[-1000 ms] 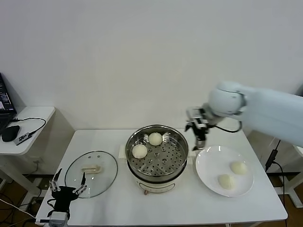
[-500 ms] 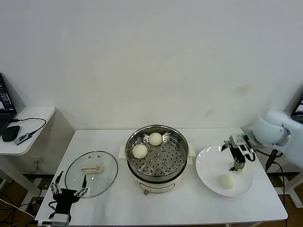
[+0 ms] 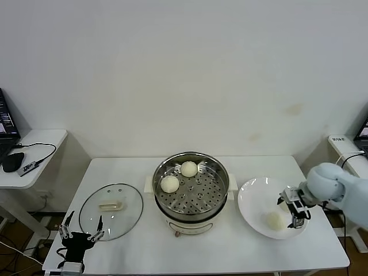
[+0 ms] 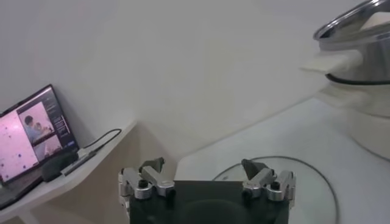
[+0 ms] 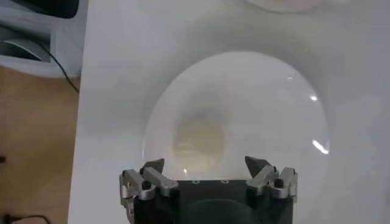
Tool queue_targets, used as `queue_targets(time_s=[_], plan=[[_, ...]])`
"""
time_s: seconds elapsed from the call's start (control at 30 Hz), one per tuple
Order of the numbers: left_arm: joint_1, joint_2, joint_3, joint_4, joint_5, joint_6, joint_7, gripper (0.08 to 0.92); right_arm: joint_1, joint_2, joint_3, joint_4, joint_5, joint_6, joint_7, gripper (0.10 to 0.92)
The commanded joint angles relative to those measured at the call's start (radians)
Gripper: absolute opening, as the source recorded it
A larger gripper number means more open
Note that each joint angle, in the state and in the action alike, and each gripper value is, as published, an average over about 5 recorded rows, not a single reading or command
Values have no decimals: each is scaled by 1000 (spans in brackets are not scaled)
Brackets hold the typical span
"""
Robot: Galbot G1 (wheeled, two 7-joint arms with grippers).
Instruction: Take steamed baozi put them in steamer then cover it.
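The steamer (image 3: 191, 202) stands mid-table with two baozi on its tray, one at the left (image 3: 169, 183) and one at the back (image 3: 188, 168). My right gripper (image 3: 295, 214) is open and empty, low over the right side of the white plate (image 3: 253, 198). One baozi (image 3: 275, 219) lies on the plate just beside it. In the right wrist view that baozi (image 5: 198, 141) lies just ahead of the open right gripper (image 5: 205, 164). The fourth baozi is hidden. The cover (image 3: 111, 210) lies flat at the left. My left gripper (image 3: 80, 234) is open and parked at the front left edge.
A side table (image 3: 34, 144) with a mouse and cable stands left of the work table, with a laptop (image 4: 33, 137) on it. The steamer's rim (image 4: 356, 24) and the cover (image 4: 304, 182) show in the left wrist view. A wall is close behind.
My right arm swung from the steamer's back right over to the plate, then sank to the plate's right side. The farther plate baozi went out of sight behind it. The left gripper dropped slightly.
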Motion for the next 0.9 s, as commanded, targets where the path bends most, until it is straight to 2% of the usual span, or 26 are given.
queue_targets(time_s=[0.03, 0.57, 0.67, 0.9], plan=[[2, -2, -5, 1, 0, 0, 0, 823, -126, 88, 59, -122, -64, 20, 41, 823], [9, -3, -14, -1, 1, -1, 1, 823, -148, 158, 73, -179, -54, 5, 79, 819], [10, -3, -17, -2, 1, -1, 1, 823, -137, 158, 71, -175, -47, 1, 74, 795], [9, -8, -15, -4, 1, -2, 0, 823, -40, 129, 47, -159, -13, -2, 20, 674]])
